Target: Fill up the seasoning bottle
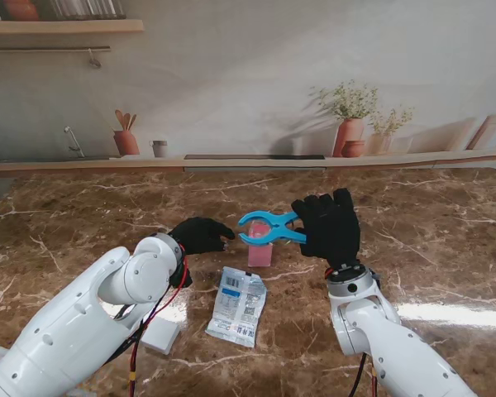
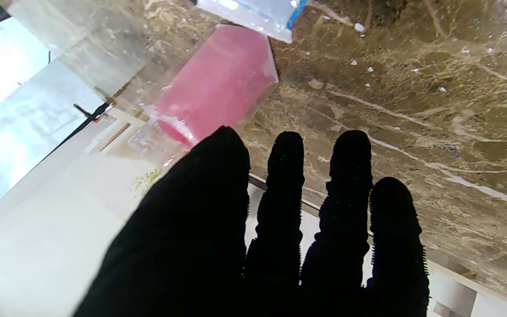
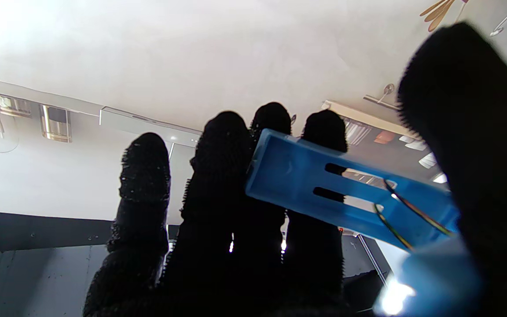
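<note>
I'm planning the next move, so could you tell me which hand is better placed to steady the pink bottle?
Left. The left hand is empty, fingers open, right beside the pink bottle. The right hand is occupied holding the blue clip above it.

We see our right hand (image 1: 329,225) closed on a blue clip (image 1: 270,227), its open prongs right over the pink-filled bottle (image 1: 259,251) at table (image 1: 446,240) centre. Our left hand (image 1: 200,235) sits at the bottle's 9 o'clock, fingertips near it. Seasoning packet (image 1: 238,305) lies flat at the bottle's 6 o'clock.
</note>
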Action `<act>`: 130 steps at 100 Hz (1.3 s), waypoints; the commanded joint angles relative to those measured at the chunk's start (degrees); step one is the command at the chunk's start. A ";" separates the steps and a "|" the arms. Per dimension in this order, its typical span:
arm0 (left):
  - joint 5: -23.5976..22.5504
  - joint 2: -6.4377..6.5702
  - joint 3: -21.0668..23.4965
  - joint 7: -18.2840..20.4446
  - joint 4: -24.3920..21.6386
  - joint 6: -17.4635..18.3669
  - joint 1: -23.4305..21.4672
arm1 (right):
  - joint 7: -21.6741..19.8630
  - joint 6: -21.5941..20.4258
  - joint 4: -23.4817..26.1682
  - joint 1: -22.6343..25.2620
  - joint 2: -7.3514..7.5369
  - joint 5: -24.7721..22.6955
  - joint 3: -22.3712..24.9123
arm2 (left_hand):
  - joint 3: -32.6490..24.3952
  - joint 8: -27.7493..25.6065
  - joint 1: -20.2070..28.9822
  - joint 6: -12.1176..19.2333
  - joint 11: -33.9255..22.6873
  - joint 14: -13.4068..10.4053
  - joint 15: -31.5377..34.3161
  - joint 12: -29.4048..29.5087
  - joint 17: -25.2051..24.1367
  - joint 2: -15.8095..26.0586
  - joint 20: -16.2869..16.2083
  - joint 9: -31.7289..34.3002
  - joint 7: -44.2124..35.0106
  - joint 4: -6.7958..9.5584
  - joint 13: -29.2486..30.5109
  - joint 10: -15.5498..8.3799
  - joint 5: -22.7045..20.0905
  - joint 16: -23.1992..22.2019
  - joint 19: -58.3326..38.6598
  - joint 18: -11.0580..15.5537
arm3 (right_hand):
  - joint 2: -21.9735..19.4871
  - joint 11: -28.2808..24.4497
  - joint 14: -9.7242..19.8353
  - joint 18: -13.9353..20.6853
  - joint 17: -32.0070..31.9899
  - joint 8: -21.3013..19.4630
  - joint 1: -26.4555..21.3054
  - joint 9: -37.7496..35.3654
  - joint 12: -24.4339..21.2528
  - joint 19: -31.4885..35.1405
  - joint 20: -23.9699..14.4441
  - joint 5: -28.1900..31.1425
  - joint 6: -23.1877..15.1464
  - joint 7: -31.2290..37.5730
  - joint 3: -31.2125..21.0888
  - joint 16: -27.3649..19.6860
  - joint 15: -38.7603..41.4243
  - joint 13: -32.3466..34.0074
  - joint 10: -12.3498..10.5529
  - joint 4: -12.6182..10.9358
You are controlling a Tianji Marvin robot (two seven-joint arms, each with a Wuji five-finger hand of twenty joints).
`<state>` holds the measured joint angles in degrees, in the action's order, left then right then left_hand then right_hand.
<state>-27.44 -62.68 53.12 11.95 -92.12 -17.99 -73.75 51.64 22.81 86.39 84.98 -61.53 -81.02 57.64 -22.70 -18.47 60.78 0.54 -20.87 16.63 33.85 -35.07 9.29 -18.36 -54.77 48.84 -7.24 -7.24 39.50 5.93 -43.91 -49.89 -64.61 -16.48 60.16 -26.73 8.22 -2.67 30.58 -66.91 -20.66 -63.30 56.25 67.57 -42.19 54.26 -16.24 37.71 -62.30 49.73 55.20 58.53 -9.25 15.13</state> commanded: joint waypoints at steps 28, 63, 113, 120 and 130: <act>-4.35 -1.81 -7.70 -3.86 8.45 -1.23 6.15 | -0.98 -0.36 0.50 0.53 -0.08 0.26 -0.13 | -9.75 3.96 -9.44 4.34 -3.95 -4.39 10.08 0.05 12.79 -11.08 2.08 17.51 -40.31 -2.13 17.87 -2.70 -9.29 0.81 -12.35 -0.09 | -5.68 -23.07 1.97 -0.30 -0.96 -8.36 -4.87 -9.30 5.63 0.40 -0.20 9.78 -12.65 28.38 -0.70 1.08 -0.16 -1.18 -7.28 -1.66; -3.35 -3.26 -15.01 -4.51 15.71 -2.88 11.97 | -1.14 -0.74 0.74 0.78 -0.12 0.48 -0.12 | -11.14 0.53 -14.04 6.16 -8.27 -5.00 12.10 -2.05 12.42 -16.15 3.06 17.36 -47.02 -3.60 18.95 -3.59 -7.50 -0.69 -14.08 -0.86 | -5.83 -23.01 1.98 -0.29 -1.00 -8.65 -5.04 -9.22 5.71 0.32 -0.22 9.75 -12.65 28.56 -0.66 1.07 -0.27 -1.29 -7.30 -1.61; 1.60 -1.15 -15.40 4.94 13.93 -0.66 13.08 | -1.58 -1.17 1.02 1.23 -0.11 0.61 0.31 | -8.11 -1.12 -23.94 3.06 -6.76 -3.22 4.27 6.34 1.51 -13.44 1.77 6.66 -33.82 -2.94 6.99 -3.86 -3.71 -0.41 -4.77 0.37 | -6.15 -22.89 2.00 -0.22 -1.24 -8.91 -5.28 -8.96 5.86 0.00 -0.24 9.67 -12.69 28.61 -0.50 1.05 -0.49 -1.54 -7.42 -1.45; 1.53 -0.76 -14.92 5.70 13.09 -0.34 12.59 | -1.68 -1.20 1.06 1.26 -0.10 0.62 0.32 | -7.77 -1.87 -24.58 2.75 -6.16 -3.23 3.16 6.59 -0.58 -12.09 1.93 5.40 -32.17 -2.63 5.31 -3.73 -3.33 -0.14 -2.96 0.80 | -6.22 -22.86 2.00 -0.26 -1.32 -8.95 -5.31 -8.90 5.88 -0.08 -0.23 9.66 -12.69 28.61 -0.48 1.04 -0.54 -1.59 -7.45 -1.43; 1.14 -0.09 -14.17 7.22 11.68 0.31 11.84 | -1.82 -1.31 1.10 1.26 -0.10 0.66 0.31 | -7.24 -2.64 -26.24 1.90 -4.87 -3.14 1.07 7.10 -2.53 -10.84 1.75 3.09 -28.89 -0.34 2.91 -3.50 -2.34 0.24 -0.50 0.98 | -6.23 -22.81 2.00 -0.25 -1.40 -8.98 -5.30 -8.83 5.90 -0.16 -0.24 9.66 -12.69 28.60 -0.43 1.03 -0.59 -1.64 -7.46 -1.38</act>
<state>-25.97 -63.45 38.82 18.01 -79.34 -18.04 -61.34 50.62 21.53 87.39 85.83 -61.59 -80.51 57.88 -31.23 -19.83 38.41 3.31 -26.86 13.42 37.05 -28.70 8.70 -30.68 -52.00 54.12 -7.61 -8.88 44.83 3.22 -48.53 -50.58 -66.98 -16.06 59.68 -26.73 8.22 -2.67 29.97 -67.88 -20.66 -63.31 56.93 67.57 -42.19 54.26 -16.24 37.71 -62.30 49.74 55.09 58.53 -9.25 15.13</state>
